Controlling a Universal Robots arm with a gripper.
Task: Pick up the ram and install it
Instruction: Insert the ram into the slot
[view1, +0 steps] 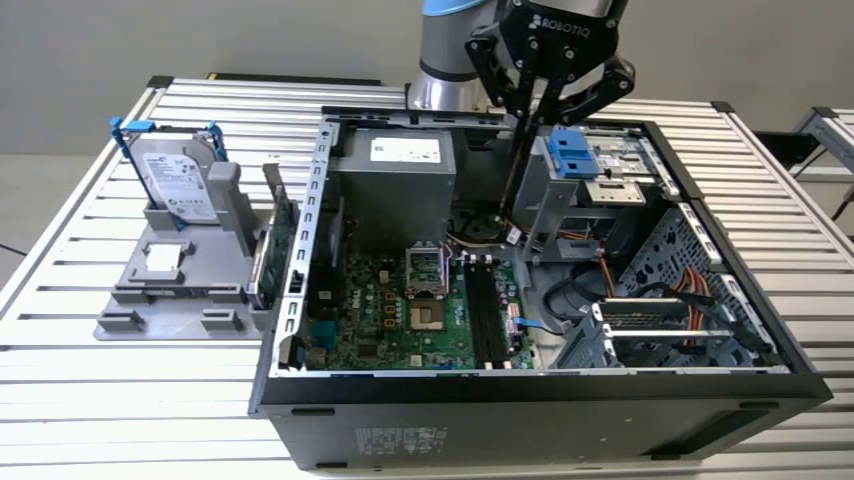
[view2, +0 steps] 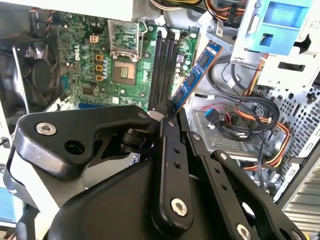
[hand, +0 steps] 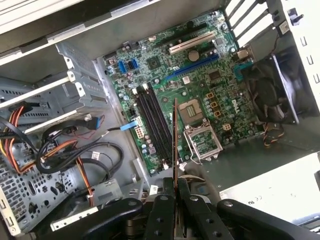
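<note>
Ram (view2: 194, 75) upright in gripper (view2: 173, 111), lower edge clear of memory slots (view2: 162, 65)

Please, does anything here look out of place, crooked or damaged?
Nothing looks damaged or spilled. The ram is not seated: the hand grips one end, and it hangs above the empty memory slots. The processor socket stands bare, with no cooler on it.

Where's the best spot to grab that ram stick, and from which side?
Probably at one short end, pinching the two flat faces from above. The ram is thin and flat, so only its faces offer broad parallel surfaces. The gripper is shut on its upper end that way, and the stick hangs down near the memory slots.
</note>
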